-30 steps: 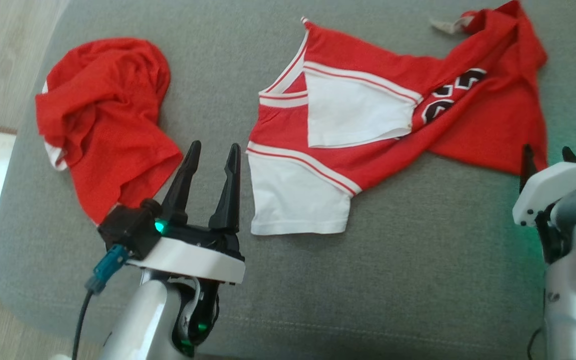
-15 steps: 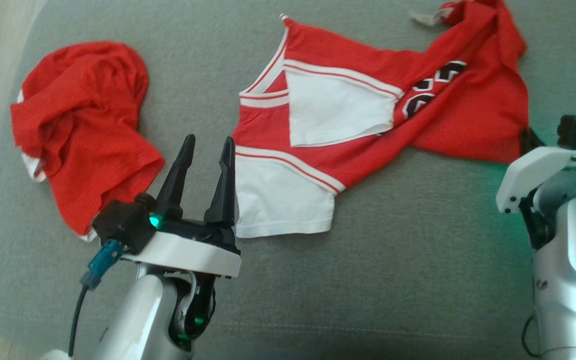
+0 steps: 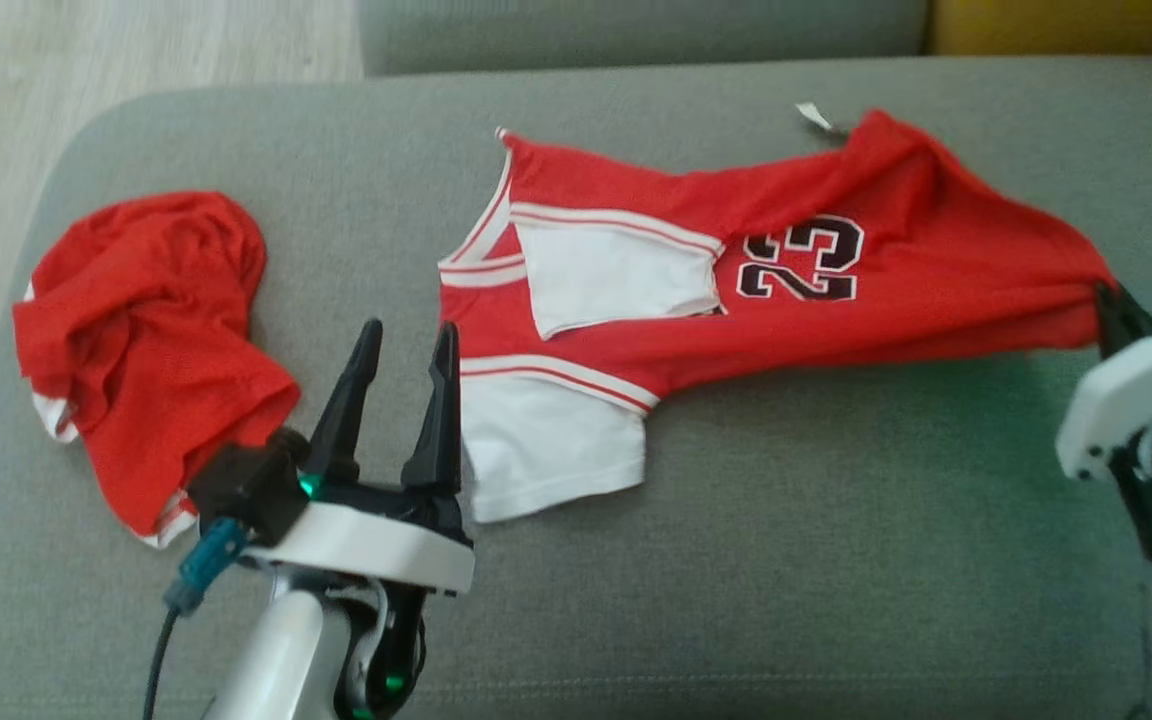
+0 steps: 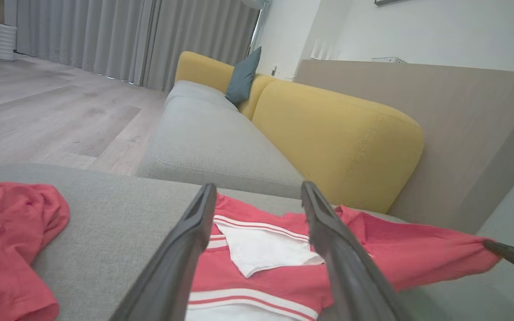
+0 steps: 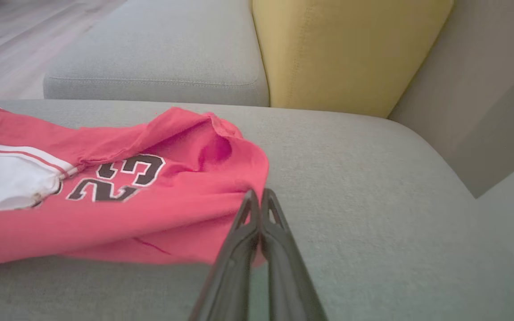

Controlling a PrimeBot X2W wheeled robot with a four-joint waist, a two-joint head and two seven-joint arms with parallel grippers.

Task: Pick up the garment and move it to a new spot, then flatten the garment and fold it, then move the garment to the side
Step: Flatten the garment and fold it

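I am working over a broad grey cushion (image 3: pixel 786 560), which carries everything here. It gives me plenty of bare fabric toward my side for laying a garment flat.

The red and white jersey (image 3: pixel 936 290) lies across the middle and right of it. Its white panels are folded over near the centre, and its right end is drawn out into a narrow point. That stretched shape comes from the pinch at its corner, I judge, and the shadow beneath suggests that end hangs just clear of the cushion.

A second red garment (image 3: pixel 146 340) sits crumpled at the far left, well apart from the jersey and not part of this pull.

My left gripper (image 3: pixel 406 335) hovers just beside the jersey's white lower panel, its fingers spread and empty. I read it as ready to take the near edge once the cloth needs spreading.

My right gripper (image 5: pixel 257 196) is clamped tight on the jersey's right hem. A grip at one corner lets the cloth trail behind it when carried.

The number 23 (image 3: pixel 801 258) faces up and is readable, so that side is on top.
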